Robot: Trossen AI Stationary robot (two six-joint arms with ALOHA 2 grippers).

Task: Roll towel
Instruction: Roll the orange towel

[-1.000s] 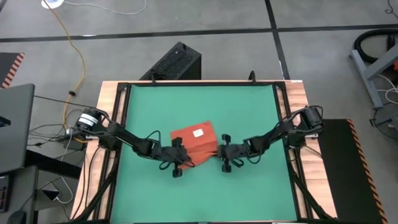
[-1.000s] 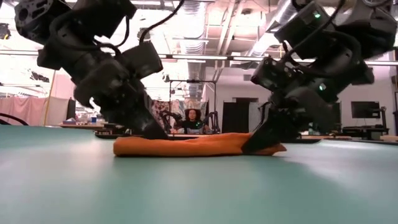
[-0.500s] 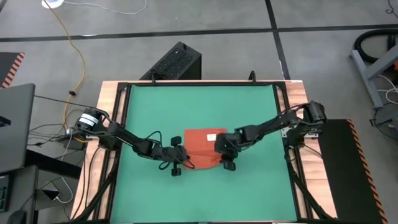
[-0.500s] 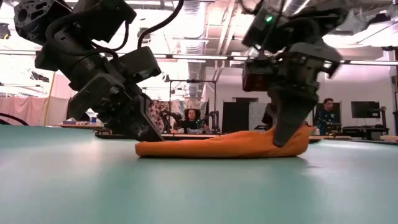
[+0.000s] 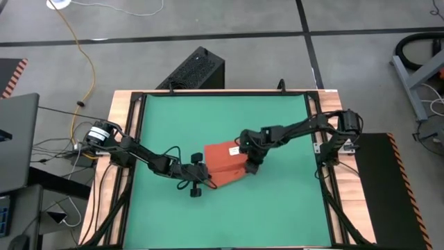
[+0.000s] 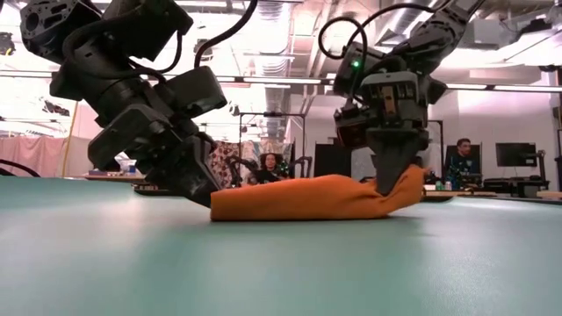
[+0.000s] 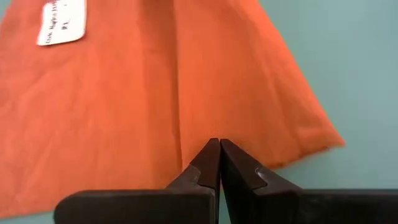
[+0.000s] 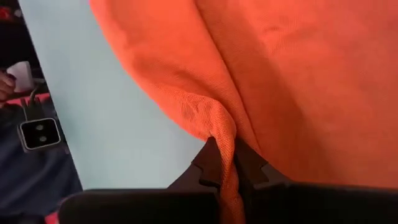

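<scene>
I am in the fold-over stage of rolling the towel point(image 5: 223, 165): it lies near the middle of the green mat point(image 5: 277, 118), a little toward the near side, already doubled into a thick, flattish bundle, with its white tag point(image 7: 61, 22) showing on the upper face. My right gripper point(image 8: 222, 167) is clamped on the towel's right edge, a ridge of orange cloth pinched between the fingers, and in the low view that end rides up off the mat while the rest lies flat. My right arm reaches in from the right rim of the table, stretched low and long toward the centre, wrist turned so the fingers point down at the cloth. My left gripper point(image 7: 219, 163) has its fingers pressed together with no cloth visibly between them, tips resting at the near-left edge of the towel, the left arm lying low across the mat from the left rim. Next, I judge, the lifted edge must be set back down at the right side and let go, while the left tips pin the cloth so it does not slide or unfold.
</scene>
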